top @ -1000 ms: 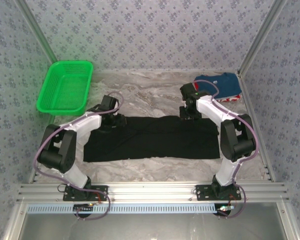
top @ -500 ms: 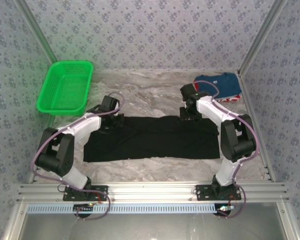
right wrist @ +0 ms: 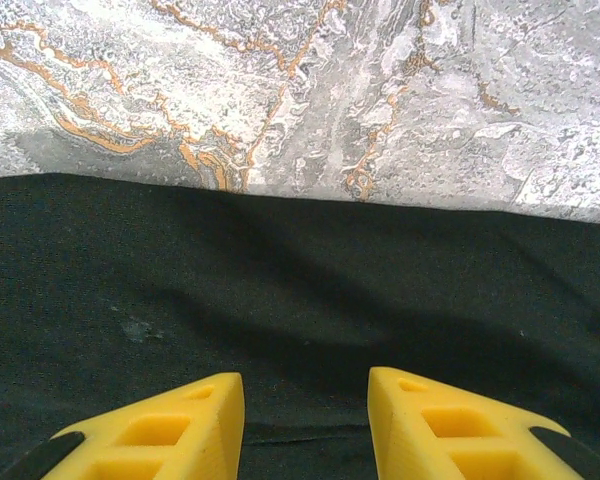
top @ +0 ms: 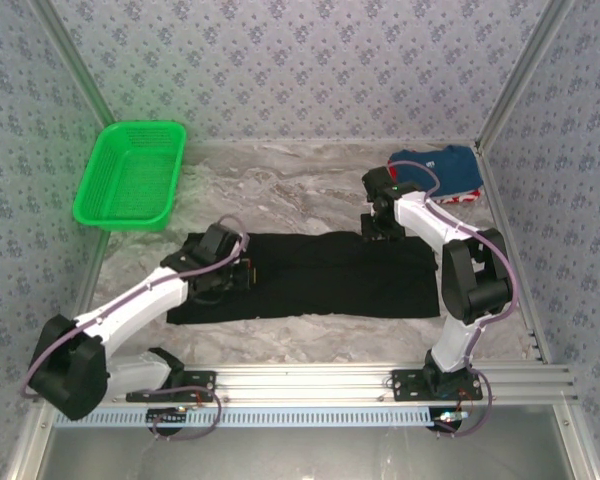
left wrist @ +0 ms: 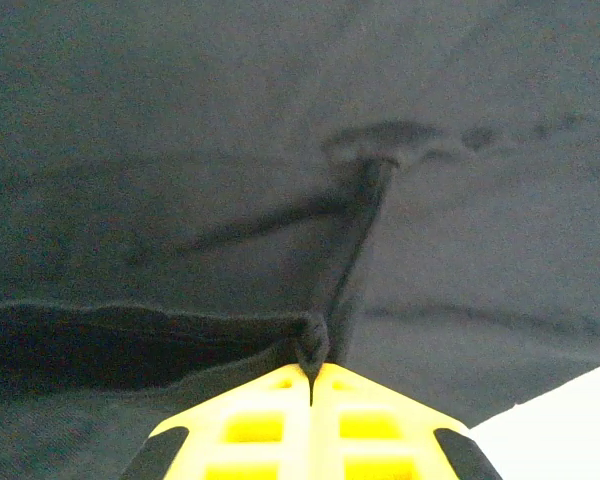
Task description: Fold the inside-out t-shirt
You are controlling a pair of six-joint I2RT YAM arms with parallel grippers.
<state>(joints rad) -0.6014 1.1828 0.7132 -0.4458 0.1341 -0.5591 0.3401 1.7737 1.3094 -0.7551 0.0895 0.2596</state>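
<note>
The inside-out t-shirt [top: 330, 275] lies as a long black strip across the middle of the table. My left gripper [top: 242, 275] sits over its left part, shut on a pinched ridge of the black fabric [left wrist: 320, 340]. The yellow fingertips [left wrist: 280, 385] meet, with cloth rising between them and a crease running away from the pinch. My right gripper [top: 378, 232] hovers at the shirt's far edge near its right end. It is open, with the yellow fingers [right wrist: 190, 410] apart above flat black cloth [right wrist: 280, 280] and nothing between them.
A green basket [top: 130, 175] stands at the back left. A folded blue shirt with red trim [top: 440, 170] lies at the back right. Marble tabletop [top: 300, 190] stretches beyond the shirt. Metal frame posts flank both sides, and an aluminium rail [top: 300, 380] runs along the near edge.
My left gripper has moved toward the near side and a little right, and has closed on the shirt's left part. The right arm has stayed put.
</note>
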